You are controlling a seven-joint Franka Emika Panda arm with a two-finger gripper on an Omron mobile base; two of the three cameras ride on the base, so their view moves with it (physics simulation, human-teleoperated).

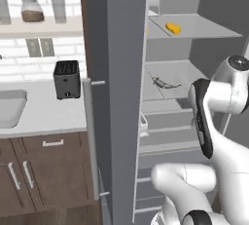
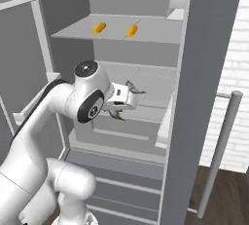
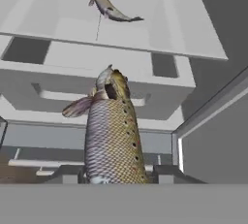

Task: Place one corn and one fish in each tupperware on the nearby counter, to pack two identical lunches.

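We see the open fridge (image 1: 194, 73) past its grey door (image 1: 121, 97) — two corn (image 1: 172, 28) on the upper shelf (image 1: 204, 27), one fish (image 1: 163, 83) on the shelf below. The white arm (image 1: 219, 121) rises at near right. At left, a black toaster (image 1: 66, 79) stands on the tabletop (image 1: 48, 112) beside a sink (image 1: 9, 107).

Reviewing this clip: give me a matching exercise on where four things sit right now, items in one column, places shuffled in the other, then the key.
Items:
1. corn
2. loose fish
3. held fish
4. toaster

Places:
A. in the gripper, in front of the open fridge
B. on the counter, left of the fridge
C. top fridge shelf
D. middle fridge shelf, lying flat

Pairs: 1-C, 2-D, 3-A, 4-B
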